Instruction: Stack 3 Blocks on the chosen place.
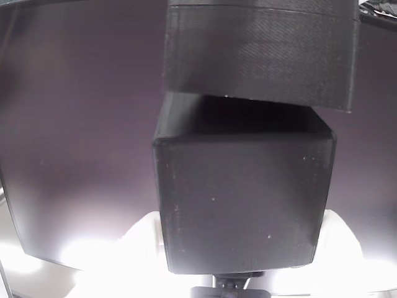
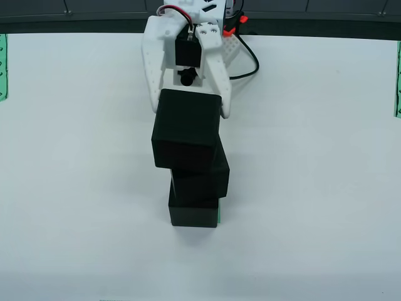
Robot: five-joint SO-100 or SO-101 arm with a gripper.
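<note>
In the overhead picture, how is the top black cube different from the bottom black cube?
The top cube sits between the white fingers of the gripper; the bottom cube rests on the table, with a green edge showing beside it. The top cube is twisted and shifted left; the bottom cube sits square to the view. Both are matte black.

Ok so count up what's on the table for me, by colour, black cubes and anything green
Black cubes: 3, top cube, middle cube, bottom cube
Green square patch: 1, a sliver showing beside the bottom cube
Green strips at the table's edges: 2, left strip, right strip
Total: 6
</note>
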